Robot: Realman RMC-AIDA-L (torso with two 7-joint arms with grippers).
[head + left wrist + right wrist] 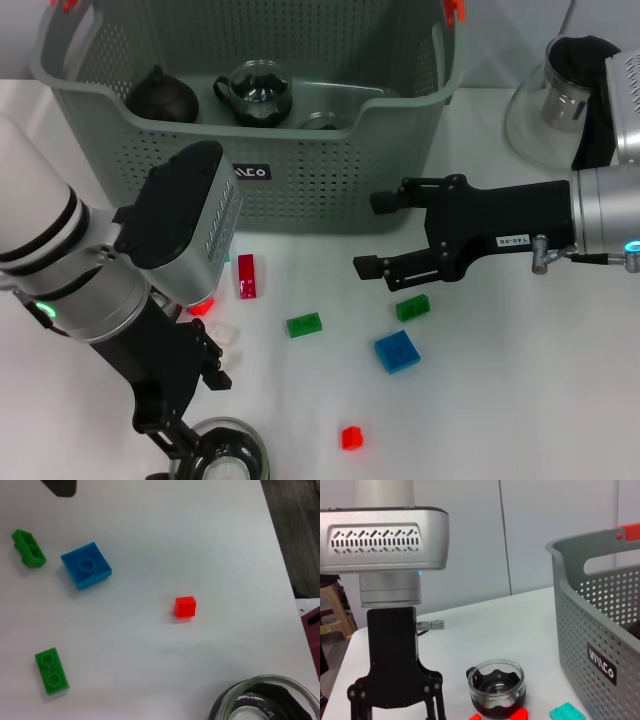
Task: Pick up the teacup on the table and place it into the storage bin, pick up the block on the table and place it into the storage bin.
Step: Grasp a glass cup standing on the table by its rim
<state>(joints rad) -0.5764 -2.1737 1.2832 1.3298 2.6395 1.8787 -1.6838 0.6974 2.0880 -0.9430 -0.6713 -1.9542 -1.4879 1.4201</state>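
Note:
The glass teacup (230, 456) stands at the table's front edge, seen also in the left wrist view (265, 702). My left gripper (195, 415) hangs open just beside it, its fingers (436, 700) spread and not around the cup. Further right, my right gripper (372, 235) is open and empty, just above a green block (413, 308). Other loose blocks are blue (397, 351), green (304, 324), small red (351, 437) and dark red (246, 276). The grey-green storage bin (330, 170) stands behind them.
Inside the bin are a dark teapot (160, 97) and a glass teapot (258, 92). A glass pitcher (555, 105) stands at the back right. A teal block (567, 712) lies by the bin's front wall. The table's edge (285, 565) is close to the cup.

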